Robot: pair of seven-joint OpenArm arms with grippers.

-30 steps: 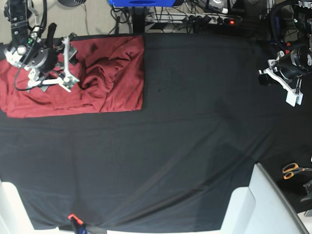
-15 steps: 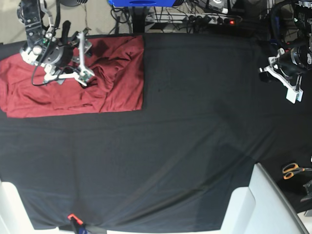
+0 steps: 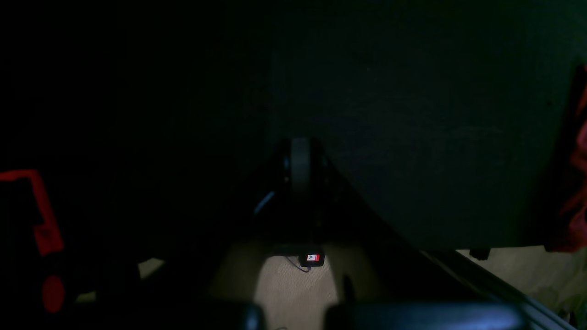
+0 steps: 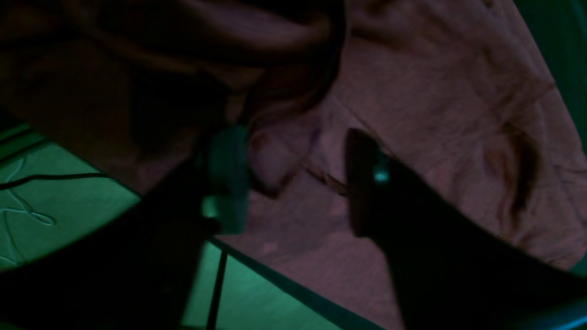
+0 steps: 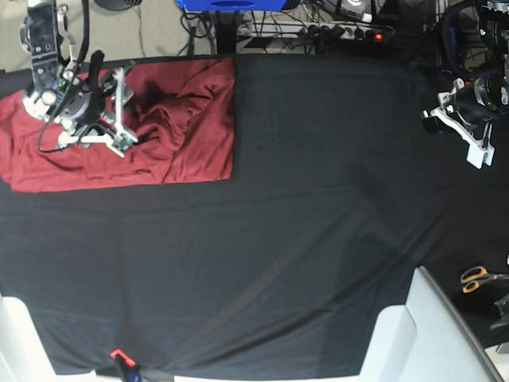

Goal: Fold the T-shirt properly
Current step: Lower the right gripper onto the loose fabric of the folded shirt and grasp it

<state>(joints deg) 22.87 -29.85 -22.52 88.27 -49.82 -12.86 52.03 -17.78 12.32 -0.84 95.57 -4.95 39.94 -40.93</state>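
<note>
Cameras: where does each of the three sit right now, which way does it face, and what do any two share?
Base: overhead, looking down on the black table cover; T-shirt at far left under the right gripper, left gripper idle at the right edge.
Left wrist: on the left arm, facing across the dark cover toward the floor; its own fingers are dim silhouettes, with a red sliver at the right border.
Right wrist: on the right arm, looking down its parted fingers at the rumpled T-shirt.
Shared: base and right wrist both show the T-shirt and right gripper.
</note>
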